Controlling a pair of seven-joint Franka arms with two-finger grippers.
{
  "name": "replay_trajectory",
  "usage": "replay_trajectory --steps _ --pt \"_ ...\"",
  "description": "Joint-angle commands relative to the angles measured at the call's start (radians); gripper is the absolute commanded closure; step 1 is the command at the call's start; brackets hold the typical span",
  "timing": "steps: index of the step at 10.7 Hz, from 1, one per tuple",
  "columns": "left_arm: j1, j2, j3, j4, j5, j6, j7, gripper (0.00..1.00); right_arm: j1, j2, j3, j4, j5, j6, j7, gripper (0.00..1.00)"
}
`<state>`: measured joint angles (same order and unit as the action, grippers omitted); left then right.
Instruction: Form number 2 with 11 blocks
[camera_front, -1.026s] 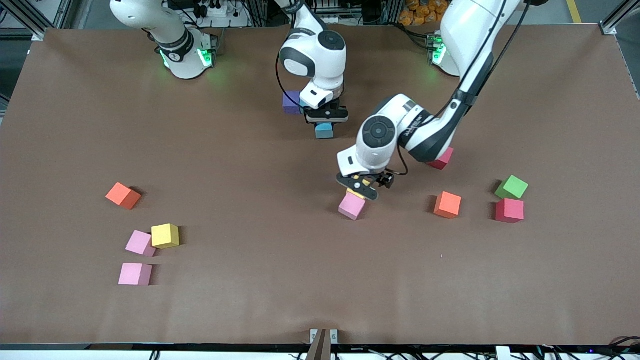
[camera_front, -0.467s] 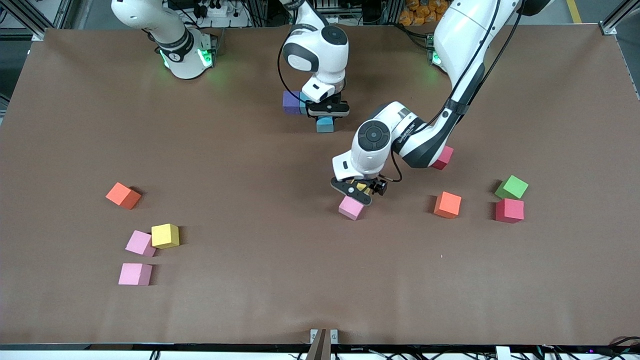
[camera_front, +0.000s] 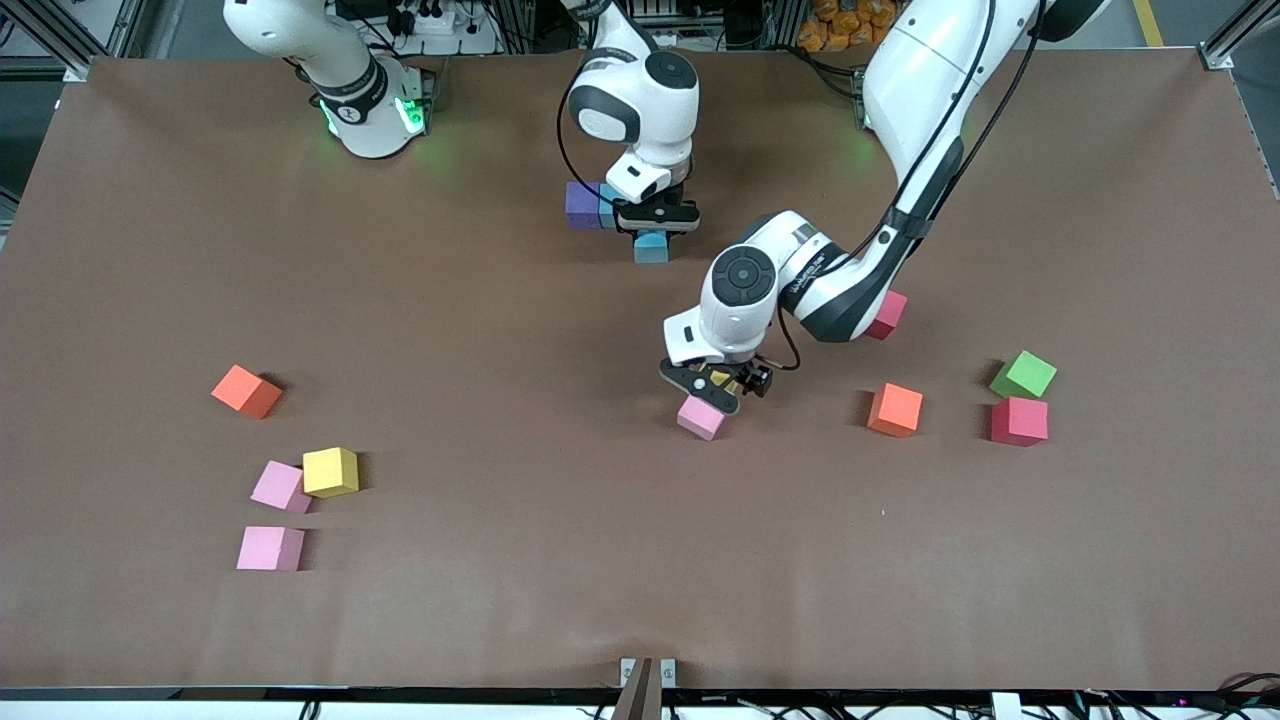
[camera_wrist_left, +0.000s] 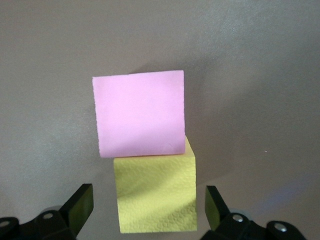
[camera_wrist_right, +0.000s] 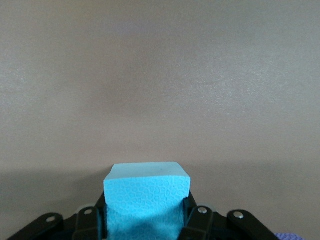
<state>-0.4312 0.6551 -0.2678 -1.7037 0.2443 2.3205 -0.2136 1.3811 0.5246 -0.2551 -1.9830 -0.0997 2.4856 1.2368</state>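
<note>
— While my left claw (camera_front: 722, 385) hangs low over the middle of the desk (camera_front: 500, 600), what do you see under it?

— A yellow block (camera_wrist_left: 156, 192) sits between my spread fingers (camera_wrist_left: 80, 206), which stand clear of its sides; a light pink block (camera_front: 701, 417) touches it, nearer the front camera.

— And your right claw (camera_front: 652, 228)?

— It is clenched on a cyan-blue block (camera_wrist_right: 146, 197), just beside a purple block (camera_front: 581, 204) and another cyan one (camera_front: 606, 206) that touch each other in a row near the arms' bases.

— The other blocks?

— Scattered. Toward the right arm's end lie an orange block (camera_front: 246, 391), a second yellow block (camera_front: 331, 471) touching a pink one (camera_front: 279, 486), and one more pink block (camera_front: 270, 548). Toward the left arm's end lie another orange block (camera_front: 895, 409), a rose-red block (camera_front: 887, 315) partly hidden by my left arm, a green cube (camera_front: 1024, 375) and a deep red cube (camera_front: 1019, 420).
</note>
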Motion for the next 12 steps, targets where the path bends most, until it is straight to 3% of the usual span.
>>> replay_trajectory --steps 1,2,5,6,8,12 --pt "-0.006 0.018 0.004 0.019 0.023 0.008 0.0 0.1 0.03 0.002 -0.012 -0.01 -0.011 0.012 0.041 0.97" --pt "-0.006 0.026 0.004 0.019 0.024 0.008 0.002 0.15 0.033 0.003 -0.012 -0.01 -0.011 0.012 0.044 0.97" --pt "0.005 0.02 0.004 0.012 0.052 0.007 -0.007 0.57 0.041 0.003 -0.01 -0.01 -0.011 0.004 0.05 0.98" --pt "0.011 0.009 0.004 0.012 0.052 0.0 -0.007 0.64 0.045 0.005 -0.01 -0.013 -0.011 0.003 0.05 0.98" --pt "0.017 -0.034 0.002 0.012 0.05 -0.036 -0.004 0.7 0.047 0.005 -0.01 -0.019 -0.011 0.004 0.049 0.98" --pt "0.058 -0.159 -0.004 0.013 -0.023 -0.136 -0.007 0.7 0.042 0.005 -0.01 -0.017 -0.011 -0.002 0.046 0.68"
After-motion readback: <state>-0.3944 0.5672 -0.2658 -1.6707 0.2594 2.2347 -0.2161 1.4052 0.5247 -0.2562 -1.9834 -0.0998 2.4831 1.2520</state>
